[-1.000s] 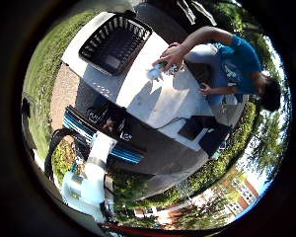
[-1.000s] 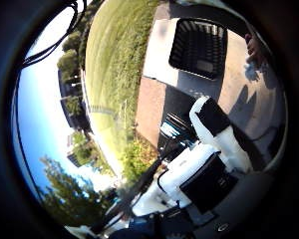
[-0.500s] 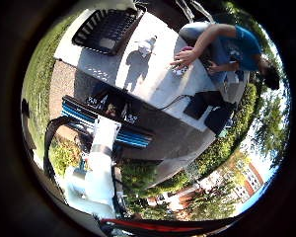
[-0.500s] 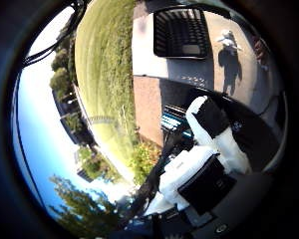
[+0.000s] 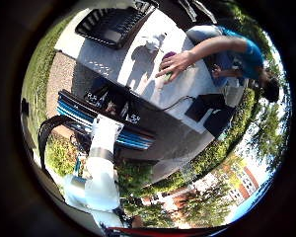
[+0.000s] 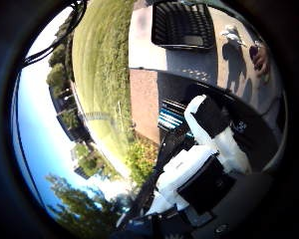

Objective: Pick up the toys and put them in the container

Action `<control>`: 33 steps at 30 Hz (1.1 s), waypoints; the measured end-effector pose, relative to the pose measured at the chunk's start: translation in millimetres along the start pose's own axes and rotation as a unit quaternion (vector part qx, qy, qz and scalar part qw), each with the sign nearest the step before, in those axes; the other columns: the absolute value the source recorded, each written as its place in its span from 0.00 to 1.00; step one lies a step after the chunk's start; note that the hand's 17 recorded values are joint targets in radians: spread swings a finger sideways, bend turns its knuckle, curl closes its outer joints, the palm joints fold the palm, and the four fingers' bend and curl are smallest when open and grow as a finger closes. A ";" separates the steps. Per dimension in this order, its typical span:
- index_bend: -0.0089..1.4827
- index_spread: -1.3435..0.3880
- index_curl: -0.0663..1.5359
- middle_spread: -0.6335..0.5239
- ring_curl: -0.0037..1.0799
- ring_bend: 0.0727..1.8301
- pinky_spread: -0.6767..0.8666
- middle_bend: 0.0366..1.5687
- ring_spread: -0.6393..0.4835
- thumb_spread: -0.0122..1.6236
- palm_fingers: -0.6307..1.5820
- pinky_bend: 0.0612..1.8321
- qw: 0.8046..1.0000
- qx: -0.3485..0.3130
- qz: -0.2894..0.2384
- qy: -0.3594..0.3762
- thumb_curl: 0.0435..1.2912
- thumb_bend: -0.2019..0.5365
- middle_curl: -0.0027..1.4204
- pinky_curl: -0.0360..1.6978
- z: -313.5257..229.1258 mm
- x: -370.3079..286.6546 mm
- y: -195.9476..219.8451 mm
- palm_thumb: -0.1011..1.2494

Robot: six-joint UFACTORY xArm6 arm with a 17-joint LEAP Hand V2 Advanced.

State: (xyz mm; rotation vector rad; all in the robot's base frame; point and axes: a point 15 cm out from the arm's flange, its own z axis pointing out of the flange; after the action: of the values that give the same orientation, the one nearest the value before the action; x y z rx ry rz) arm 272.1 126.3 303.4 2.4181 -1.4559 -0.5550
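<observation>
From my remote station I saw an outdoor yard: a broad green lawn [image 6: 97, 74] ran along a reddish paved strip [image 6: 143, 102], with trees and brick buildings [image 5: 237, 173] beyond under clear sky. On the paving stood a long white tabletop [image 5: 138, 61], far from the palm. At one end of it sat the black slatted plastic container [image 5: 113, 24], apparently empty as far as I could tell. Near the table's middle, close beside the container, stood a small white toy figure [image 5: 152, 42] casting a long shadow. Just beside it a person's hand [image 5: 175, 64] rested on the surface, touching a small dark purple toy [image 5: 167, 55]. The white and black robot hand [image 6: 204, 149] hung high above everything, one finger [image 6: 209, 117] extended straight, gripping nothing that I could see.
</observation>
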 end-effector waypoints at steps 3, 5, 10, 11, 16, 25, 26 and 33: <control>0.13 0.68 0.26 0.62 0.30 0.13 0.71 0.08 0.82 0.82 0.36 0.19 1.000 -0.004 -0.012 0.008 0.24 0.25 0.21 0.14 2.4 -11.5 -3.3 0.59; 0.13 0.68 0.26 0.62 0.30 0.13 0.71 0.08 0.82 0.82 0.36 0.19 1.000 -0.011 -0.015 0.009 0.24 0.25 0.21 0.14 6.3 -13.6 -1.8 0.59; 0.14 0.68 0.26 0.62 0.30 0.13 0.71 0.08 0.82 0.82 0.35 0.19 1.000 -0.009 -0.015 0.009 0.24 0.25 0.21 0.15 6.1 -13.2 -3.0 0.58; 0.14 0.68 0.26 0.62 0.30 0.13 0.71 0.08 0.82 0.82 0.35 0.19 1.000 -0.009 -0.016 0.010 0.24 0.25 0.21 0.15 4.8 -13.0 -2.6 0.58; 0.14 0.68 0.26 0.62 0.30 0.13 0.71 0.08 0.82 0.82 0.35 0.18 1.000 0.003 -0.012 0.012 0.23 0.25 0.21 0.15 -2.1 -6.4 -3.8 0.58; 0.14 0.68 0.26 0.62 0.30 0.12 0.71 0.08 0.82 0.82 0.36 0.18 0.998 0.023 0.049 0.009 0.23 0.25 0.20 0.15 -16.3 62.3 15.9 0.58; 0.14 0.68 0.26 0.62 0.30 0.12 0.71 0.08 0.82 0.82 0.36 0.18 0.998 0.026 0.057 0.010 0.23 0.25 0.20 0.15 -18.2 71.4 20.4 0.58; 0.13 0.67 0.26 0.61 0.30 0.13 0.71 0.08 0.81 0.82 0.36 0.18 0.989 0.045 0.134 0.037 0.24 0.26 0.20 0.16 -37.1 157.6 50.8 0.60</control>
State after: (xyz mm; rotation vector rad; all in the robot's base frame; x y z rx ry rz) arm 315.7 -35.9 328.1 2.2282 -1.7705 -0.3399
